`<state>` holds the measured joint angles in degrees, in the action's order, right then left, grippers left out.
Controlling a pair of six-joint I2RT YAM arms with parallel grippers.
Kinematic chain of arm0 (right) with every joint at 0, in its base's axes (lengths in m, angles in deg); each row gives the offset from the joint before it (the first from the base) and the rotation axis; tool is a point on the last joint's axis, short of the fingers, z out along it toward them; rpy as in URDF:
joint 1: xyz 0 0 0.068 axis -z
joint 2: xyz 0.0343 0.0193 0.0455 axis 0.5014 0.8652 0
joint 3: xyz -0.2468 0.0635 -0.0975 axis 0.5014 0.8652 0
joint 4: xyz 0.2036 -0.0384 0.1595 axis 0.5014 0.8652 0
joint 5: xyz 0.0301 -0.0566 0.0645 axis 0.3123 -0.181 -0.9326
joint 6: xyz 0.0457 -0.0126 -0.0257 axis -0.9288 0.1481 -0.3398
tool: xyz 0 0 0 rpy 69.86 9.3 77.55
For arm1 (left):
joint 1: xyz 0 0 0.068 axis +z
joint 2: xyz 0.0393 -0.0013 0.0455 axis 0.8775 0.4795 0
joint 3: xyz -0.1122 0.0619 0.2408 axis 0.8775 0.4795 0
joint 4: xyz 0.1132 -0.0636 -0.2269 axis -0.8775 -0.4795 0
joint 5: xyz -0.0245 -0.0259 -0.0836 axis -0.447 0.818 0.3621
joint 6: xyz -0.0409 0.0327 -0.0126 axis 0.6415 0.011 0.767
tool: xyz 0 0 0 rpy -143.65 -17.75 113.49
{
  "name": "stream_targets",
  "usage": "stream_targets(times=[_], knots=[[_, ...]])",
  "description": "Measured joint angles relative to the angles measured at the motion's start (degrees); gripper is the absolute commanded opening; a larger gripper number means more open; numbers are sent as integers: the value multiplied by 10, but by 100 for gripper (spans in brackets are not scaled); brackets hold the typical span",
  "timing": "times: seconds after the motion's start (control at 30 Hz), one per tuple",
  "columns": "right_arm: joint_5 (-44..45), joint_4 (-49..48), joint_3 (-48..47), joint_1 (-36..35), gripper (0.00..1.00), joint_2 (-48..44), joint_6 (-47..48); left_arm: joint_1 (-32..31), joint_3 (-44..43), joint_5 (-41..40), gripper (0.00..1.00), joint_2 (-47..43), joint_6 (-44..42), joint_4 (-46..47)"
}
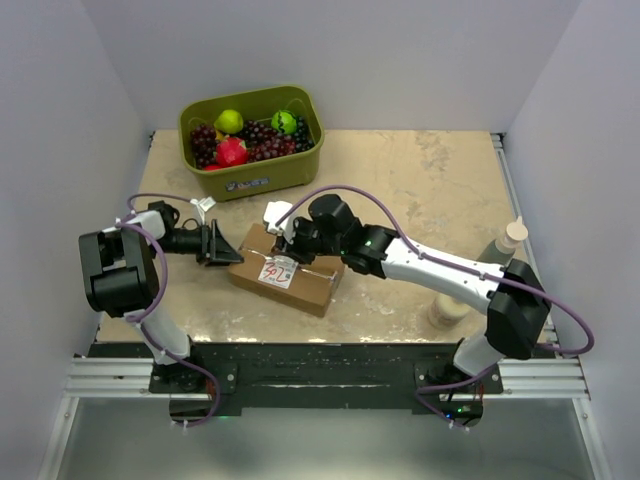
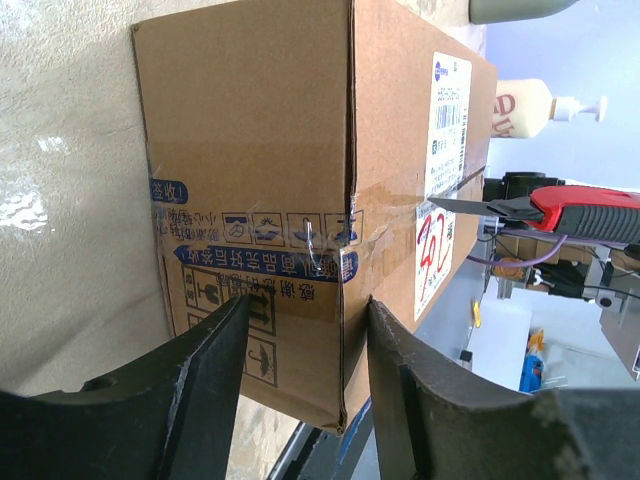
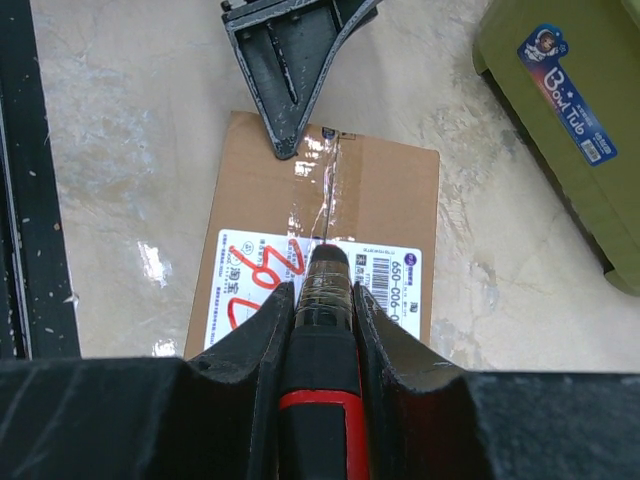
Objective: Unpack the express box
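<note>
The express box (image 1: 285,272) is a brown cardboard carton with a white label, red marks and clear tape, lying on the table in front of the arms. It shows in the left wrist view (image 2: 260,150) and the right wrist view (image 3: 385,185). My left gripper (image 1: 218,246) is open at the box's left end, its jaws (image 2: 305,300) straddling the top edge there. My right gripper (image 1: 290,246) is shut (image 3: 320,292) on a red and black knife (image 3: 320,400) above the label. The knife's blade (image 2: 460,205) points along the taped seam on top.
An olive-green bin (image 1: 250,175) holding grapes, green apples and a red fruit stands behind the box, and is close on the right in the right wrist view (image 3: 560,120). Two bottles (image 1: 505,245) stand at the table's right edge. Walls enclose three sides.
</note>
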<state>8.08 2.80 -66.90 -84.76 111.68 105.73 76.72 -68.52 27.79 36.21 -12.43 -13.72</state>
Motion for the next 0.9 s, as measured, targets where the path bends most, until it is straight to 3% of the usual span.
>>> stream_targets(times=[0.9], knots=[[-7, 66, 57, 0, 0, -84, 49, -4, 1, 2, 25, 4, 15, -18]])
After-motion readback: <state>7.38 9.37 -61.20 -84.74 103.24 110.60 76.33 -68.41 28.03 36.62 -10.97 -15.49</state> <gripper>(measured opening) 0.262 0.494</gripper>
